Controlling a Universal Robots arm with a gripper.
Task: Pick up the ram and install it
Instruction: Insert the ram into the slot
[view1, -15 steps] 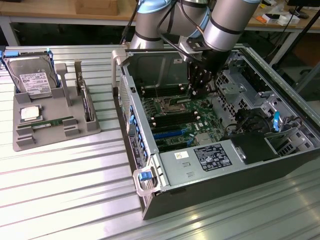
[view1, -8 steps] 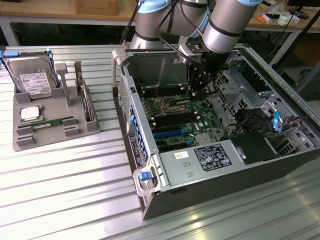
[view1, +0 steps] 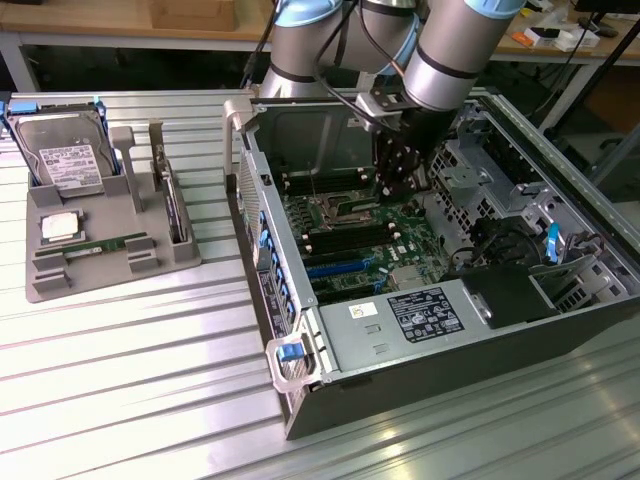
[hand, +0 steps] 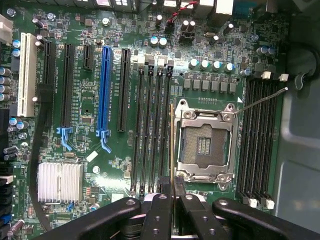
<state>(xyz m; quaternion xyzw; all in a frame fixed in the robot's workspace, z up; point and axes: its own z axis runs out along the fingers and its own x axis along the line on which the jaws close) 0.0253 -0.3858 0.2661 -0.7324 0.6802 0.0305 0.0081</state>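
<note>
Over the motherboard (hand: 90, 115), the ram (hand: 172, 145) hangs edge-on, parallel to its slots (hand: 150, 130).

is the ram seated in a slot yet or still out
Out. In the wrist view the ram is clamped edge-on in the tool, held over the black memory slots beside the empty processor socket.
</note>
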